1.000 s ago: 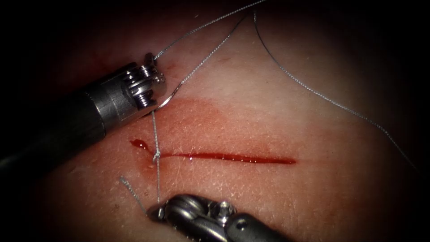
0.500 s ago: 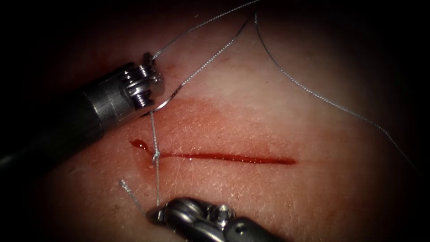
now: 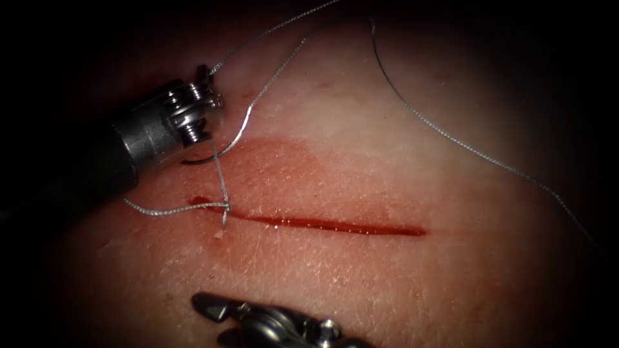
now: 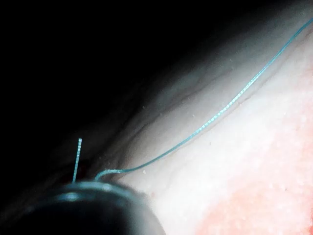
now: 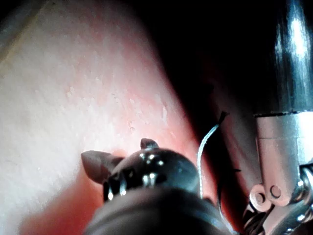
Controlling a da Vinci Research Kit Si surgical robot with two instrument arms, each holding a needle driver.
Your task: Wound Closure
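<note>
The cut (image 3: 329, 225) runs across the tissue (image 3: 400, 142) with red fluid in it. A knot (image 3: 224, 207) sits at its left end. From the knot a strand of thread (image 3: 218, 174) rises to my left tool (image 3: 207, 143), whose shut jaws are tucked under its wrist and hold that strand. The curved needle (image 3: 233, 140) lies on the tissue beside that tool, outside the tissue. The short tail (image 3: 167, 209) lies loose, left of the knot. My right tool (image 3: 213, 317) is below the cut, jaws open and empty, also seen as right tool (image 5: 120, 154).
Long thread (image 3: 451, 138) loops from the needle up and away to the far right. More thread (image 4: 215, 115) crosses the pale tissue by the left tool's body (image 4: 83, 205). The left tool's wrist (image 5: 283, 161) stands close beside a thread end (image 5: 205, 142).
My right tool has opened, let go of the short tail and drawn back down. The tail has sprung over to the left of the knot. The left tool shifted slightly up and left.
</note>
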